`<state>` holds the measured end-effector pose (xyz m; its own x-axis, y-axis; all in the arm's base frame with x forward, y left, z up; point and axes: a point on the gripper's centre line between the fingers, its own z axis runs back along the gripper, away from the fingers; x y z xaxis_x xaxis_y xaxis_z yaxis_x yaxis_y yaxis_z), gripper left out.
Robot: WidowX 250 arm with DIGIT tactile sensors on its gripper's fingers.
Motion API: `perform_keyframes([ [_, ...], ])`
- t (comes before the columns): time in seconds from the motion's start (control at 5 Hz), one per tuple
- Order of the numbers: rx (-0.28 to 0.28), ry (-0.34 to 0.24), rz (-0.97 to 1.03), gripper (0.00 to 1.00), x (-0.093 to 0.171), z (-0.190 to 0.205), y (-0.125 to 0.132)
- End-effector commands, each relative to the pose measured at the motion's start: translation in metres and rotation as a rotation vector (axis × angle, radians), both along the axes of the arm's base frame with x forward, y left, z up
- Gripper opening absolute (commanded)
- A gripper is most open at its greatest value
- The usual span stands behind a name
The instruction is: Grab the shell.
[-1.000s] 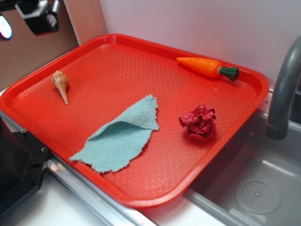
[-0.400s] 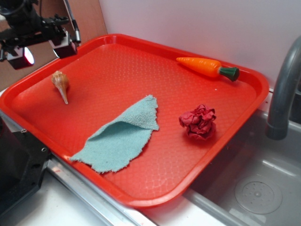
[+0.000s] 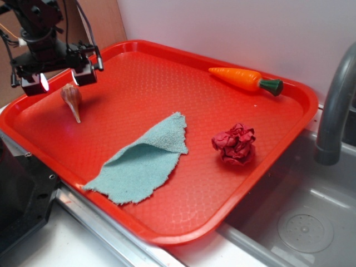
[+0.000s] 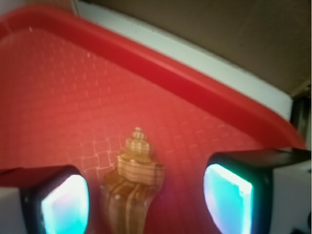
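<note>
The shell (image 3: 71, 99) is small, tan and ribbed, with a thin pale point toward the front. It lies on the red tray (image 3: 139, 67) near its left rim. My gripper (image 3: 60, 79) is open just above it, one finger on each side. In the wrist view the shell (image 4: 132, 180) lies between the two glowing fingertips (image 4: 229, 197), closer to the left one, with gaps on both sides. The gripper (image 4: 146, 200) holds nothing.
An orange toy carrot (image 3: 245, 79) lies at the tray's far right. A crumpled red ball (image 3: 235, 143) sits at the right. A teal cloth (image 3: 143, 161) lies in the middle front. A grey faucet (image 3: 336, 105) and sink (image 3: 300, 222) are at the right.
The gripper has come down from the upper left corner and now hangs just over the shell, fingers either side of it. The shell and other things have not moved.
</note>
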<state>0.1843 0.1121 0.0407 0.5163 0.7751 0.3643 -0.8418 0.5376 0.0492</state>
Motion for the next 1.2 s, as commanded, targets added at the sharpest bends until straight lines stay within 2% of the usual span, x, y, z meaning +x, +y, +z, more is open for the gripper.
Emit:
perform_keyframes([
  [0.0,-0.032,0.015,-0.041,1.00,0.002,-0.015,0.003],
  [0.2,-0.045,-0.033,-0.043,0.00,-0.001,-0.014,0.001],
  [0.4,-0.035,-0.038,-0.027,0.00,-0.002,-0.012,0.001],
  [0.6,-0.011,0.020,-0.147,0.00,0.005,0.007,-0.003],
  [0.8,-0.049,0.067,-0.318,0.00,0.017,0.023,-0.014],
  [1.0,-0.118,0.077,-0.449,0.00,0.034,0.043,-0.042],
])
